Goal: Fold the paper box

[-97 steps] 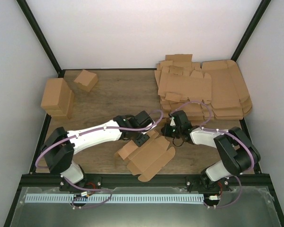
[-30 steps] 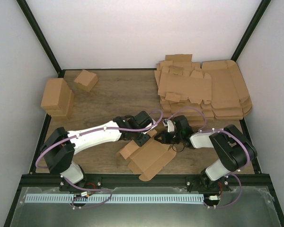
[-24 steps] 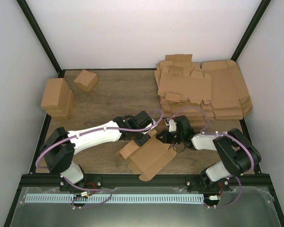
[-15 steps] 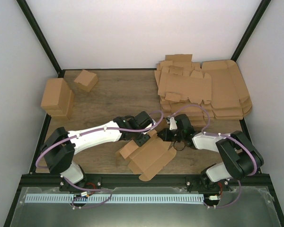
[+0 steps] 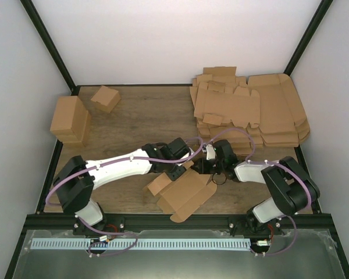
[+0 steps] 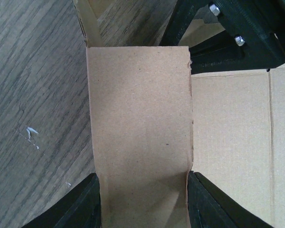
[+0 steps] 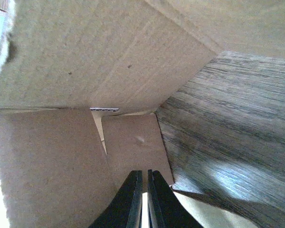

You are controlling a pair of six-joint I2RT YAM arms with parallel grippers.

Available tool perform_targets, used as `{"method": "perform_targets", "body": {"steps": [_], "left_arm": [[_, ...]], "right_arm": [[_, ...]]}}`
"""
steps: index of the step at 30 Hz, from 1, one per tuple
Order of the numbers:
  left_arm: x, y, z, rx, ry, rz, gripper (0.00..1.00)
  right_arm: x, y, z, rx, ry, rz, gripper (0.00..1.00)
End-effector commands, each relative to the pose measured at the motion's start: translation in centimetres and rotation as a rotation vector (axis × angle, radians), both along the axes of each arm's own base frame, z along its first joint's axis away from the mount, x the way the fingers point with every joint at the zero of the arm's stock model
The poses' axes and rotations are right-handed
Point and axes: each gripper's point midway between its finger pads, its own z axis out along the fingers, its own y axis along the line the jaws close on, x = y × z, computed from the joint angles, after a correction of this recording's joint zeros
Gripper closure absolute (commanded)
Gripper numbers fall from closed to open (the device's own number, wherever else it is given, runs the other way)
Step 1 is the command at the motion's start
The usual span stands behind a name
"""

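The paper box (image 5: 185,195) is a partly folded brown cardboard piece lying near the table's front edge, between the two arms. My left gripper (image 5: 177,170) stands at its far edge. In the left wrist view, one upright flap (image 6: 137,109) fills the gap between both fingers, so this gripper (image 6: 142,202) is part open around it. My right gripper (image 5: 200,166) comes in from the right at the same far corner. Its fingers (image 7: 142,173) are shut together, with the tips against a small inner flap (image 7: 133,140) under a raised wall (image 7: 85,57).
A pile of flat cardboard sheets (image 5: 247,110) lies at the back right. Two folded boxes stand stacked at the left (image 5: 70,119), with a small cube-like box (image 5: 105,97) behind them. Bare wooden tabletop (image 5: 151,116) stretches behind the arms.
The right wrist has shifted slightly at the box's far corner. The box has nudged a little to the right. The left gripper keeps its hold on the flap.
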Motion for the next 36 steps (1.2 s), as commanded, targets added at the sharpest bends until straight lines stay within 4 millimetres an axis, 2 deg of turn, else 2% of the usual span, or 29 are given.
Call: {"method": "perform_targets", "body": {"steps": [1, 7, 12, 16, 20, 23, 26, 28, 31, 34, 36], "left_arm": [[-1.9, 1.0, -2.8, 0.093, 0.088, -0.02, 0.52], [-2.0, 1.6, -3.4, 0.122, 0.082, -0.012, 0.52], [-1.7, 1.8, -3.2, 0.127, 0.065, -0.005, 0.52], [-1.6, 1.8, -3.1, 0.131, 0.06, -0.004, 0.52], [-1.5, 1.8, -3.0, 0.131, 0.054, -0.002, 0.52], [-1.5, 1.8, -2.9, 0.128, 0.053, -0.002, 0.52], [-1.4, 1.9, -3.0, 0.133, 0.049, 0.005, 0.52], [-1.3, 1.9, -3.0, 0.135, 0.046, 0.011, 0.52], [-1.3, 2.0, -3.0, 0.135, 0.045, 0.012, 0.52], [-1.5, 2.0, -3.1, 0.132, 0.051, 0.008, 0.52], [-1.5, 1.9, -3.2, 0.131, 0.054, 0.005, 0.52]], "right_arm": [[0.6, 0.8, 0.9, 0.016, -0.031, 0.022, 0.94], [1.9, -1.1, 1.0, -0.084, -0.068, -0.078, 0.94], [2.9, -3.1, 2.3, -0.163, -0.142, -0.161, 0.94], [4.0, -4.9, 4.2, -0.213, -0.231, -0.223, 0.94], [5.0, -5.6, 7.6, -0.226, -0.362, -0.24, 0.92], [5.2, -5.2, 9.9, -0.217, -0.481, -0.185, 0.81], [3.4, -2.2, 10.8, -0.114, -0.595, 0.042, 0.43], [4.6, -2.6, 11.0, -0.155, -0.589, 0.005, 0.41], [5.6, -2.5, 11.5, -0.235, -0.621, 0.057, 0.37], [7.5, -3.6, 12.9, -0.342, -0.682, 0.031, 0.36], [8.3, -3.8, 14.0, -0.355, -0.701, 0.022, 0.34]]}}
